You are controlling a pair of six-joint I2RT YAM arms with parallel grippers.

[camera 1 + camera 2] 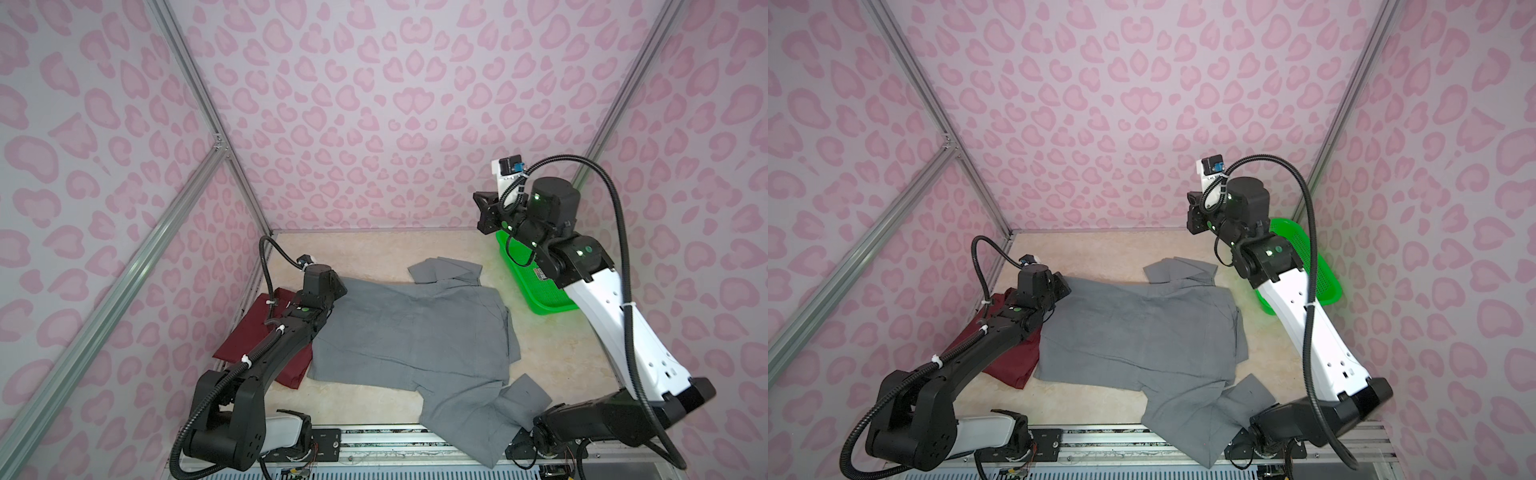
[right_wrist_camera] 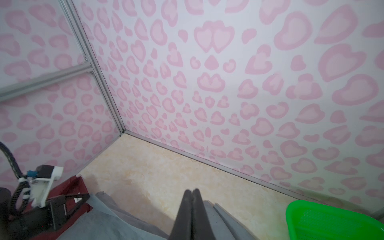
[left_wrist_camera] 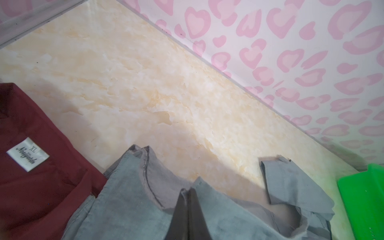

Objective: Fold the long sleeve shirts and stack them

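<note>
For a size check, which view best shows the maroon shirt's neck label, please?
Left wrist view: the neck label reads XL. Both top views and the right wrist view show the maroon shirt without it.

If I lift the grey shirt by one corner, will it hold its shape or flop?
Probably floppy: the grey shirt lies creased, one sleeve folded over itself. Likely light, since the cloth looks thin. Its near end overhangs the table, so a drag may slide it on the smooth top.

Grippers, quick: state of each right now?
Left gripper: shut, tips at the edge of the grey shirt; cannot tell if cloth is pinched.
Right gripper: shut, holding nothing, raised in the air.
</note>
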